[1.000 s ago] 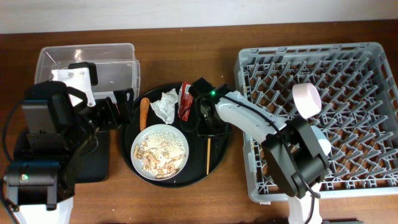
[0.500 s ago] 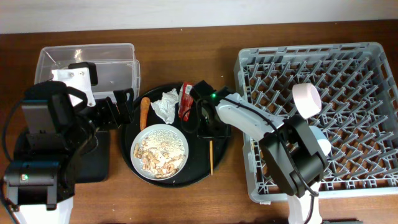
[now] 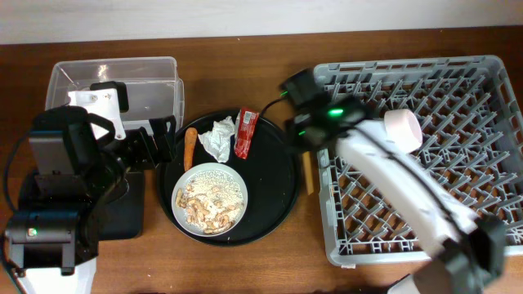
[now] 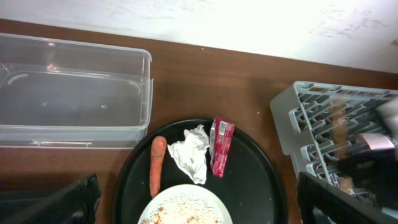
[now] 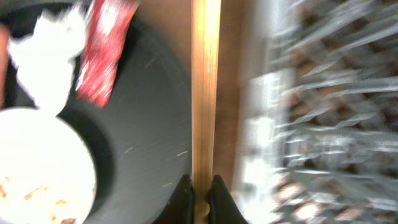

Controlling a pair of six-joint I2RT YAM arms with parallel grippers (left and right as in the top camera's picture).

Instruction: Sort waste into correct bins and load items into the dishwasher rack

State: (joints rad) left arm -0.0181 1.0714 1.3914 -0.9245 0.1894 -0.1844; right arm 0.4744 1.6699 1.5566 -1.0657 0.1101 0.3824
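Nearest the robot, one round white plate [image 3: 211, 196] sits at 7 o'clock on the round black tray [image 3: 278, 204], with rice-and-brown food scraps [image 3: 208, 208] spread over it. Farther back on that tray lie three single pieces of waste: one orange food piece [image 3: 189, 148] at 10 o'clock, one crumpled white napkin [image 3: 217, 139] at 11 and one red wrapper [image 3: 246, 133] between 12 and 1, the napkin and the wrapper touching.

The left gripper [image 3: 154, 140] hangs at the tray's 10 o'clock edge. In the left wrist view its fingers [image 4: 62, 205] are spread wide with nothing between them.

At 3 o'clock of the tray, the right gripper [image 5: 200, 200] pinches the wooden chopsticks [image 5: 205, 93] by one end. They hang over the strip of table [image 3: 245, 53] between the tray and the dishwasher rack [image 3: 458, 82]. The blur shows only one wooden strip, so whether it is two sticks cannot be told.

There are two bins. The shallow black tray [image 3: 131, 208] is at 9 o'clock, mostly under the left arm. The clear tub [image 3: 122, 82] is farther back, at 10 o'clock.

One pale cup [image 3: 402, 131] rests among the rack's pegs.
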